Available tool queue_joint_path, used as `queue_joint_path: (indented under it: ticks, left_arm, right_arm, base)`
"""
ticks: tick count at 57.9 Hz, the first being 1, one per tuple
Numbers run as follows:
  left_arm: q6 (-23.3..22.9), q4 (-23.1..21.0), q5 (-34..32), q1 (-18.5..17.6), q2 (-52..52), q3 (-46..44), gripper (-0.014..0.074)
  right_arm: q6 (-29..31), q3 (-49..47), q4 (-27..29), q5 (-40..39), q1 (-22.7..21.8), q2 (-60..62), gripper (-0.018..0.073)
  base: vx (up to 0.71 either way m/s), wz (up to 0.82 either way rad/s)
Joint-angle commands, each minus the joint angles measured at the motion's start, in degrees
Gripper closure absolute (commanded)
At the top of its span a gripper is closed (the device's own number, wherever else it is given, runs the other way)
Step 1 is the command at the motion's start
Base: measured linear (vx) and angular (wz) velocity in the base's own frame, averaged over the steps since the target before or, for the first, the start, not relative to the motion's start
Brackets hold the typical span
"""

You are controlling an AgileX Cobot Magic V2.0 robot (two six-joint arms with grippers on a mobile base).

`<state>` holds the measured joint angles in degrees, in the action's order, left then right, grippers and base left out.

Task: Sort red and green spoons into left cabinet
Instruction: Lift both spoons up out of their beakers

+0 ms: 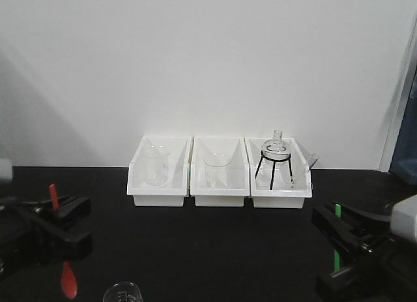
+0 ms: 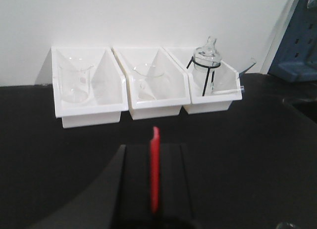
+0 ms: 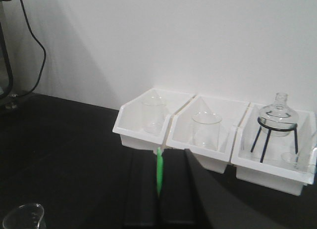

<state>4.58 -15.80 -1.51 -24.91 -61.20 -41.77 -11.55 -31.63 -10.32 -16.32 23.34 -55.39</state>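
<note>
Partly hidden: red spoon (image 1: 68,280), left gripper (image 1: 65,227); green spoon (image 1: 336,257), right gripper (image 1: 331,248).

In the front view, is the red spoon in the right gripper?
No, the left gripper clamps the red spoon; the right gripper holds the green spoon.

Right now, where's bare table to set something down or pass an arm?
Bare: the black table before the three bins, between left claw and right claw. Crowded: bins hold glassware; a beaker stands at the near edge by the left claw.
</note>
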Motion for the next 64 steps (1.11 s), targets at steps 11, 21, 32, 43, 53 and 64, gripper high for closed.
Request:
queue_joint_path:
  ticks: [11, 21, 32, 43, 53, 64]
  left_arm:
    - [1.67, 0.26, 4.35, -0.25, 13.73, 4.2, 0.0596]
    - [3.1, 0.26, 4.81, -0.25, 16.45, 4.2, 0.0596]
    - [3.1, 0.1, 4.88, -0.25, 16.55, 4.2, 0.0596]
    - [3.1, 0.1, 4.99, -0.25, 16.55, 4.2, 0.0596]
    - [3.1, 0.1, 4.99, -0.25, 16.55, 4.2, 0.0596]
    - [3.1, 0.1, 4.99, -0.25, 16.55, 4.2, 0.0596]
  right_arm:
    - [2.37, -1.37, -0.23, 11.44, 0.16, 13.73, 0.0561]
    - [3.65, -1.37, -0.23, 13.32, 0.16, 16.86, 0.0561]
    - [3.19, -1.37, 0.16, 11.67, 0.16, 16.91, 0.0561]
    - [3.19, -1.37, 0.16, 11.81, 0.16, 16.91, 0.0561]
    - [3.19, -1.37, 0.16, 11.81, 0.16, 16.91, 0.0561]
    - [3.19, -1.37, 0.16, 11.81, 0.16, 16.91, 0.0561]
  base:
    - [0.0, 0.0]
    - [0.0, 0.0]
    - [0.0, 0.0]
    - [0.0, 0.0]
    - [0.0, 0.0]
    - [0.0, 0.0]
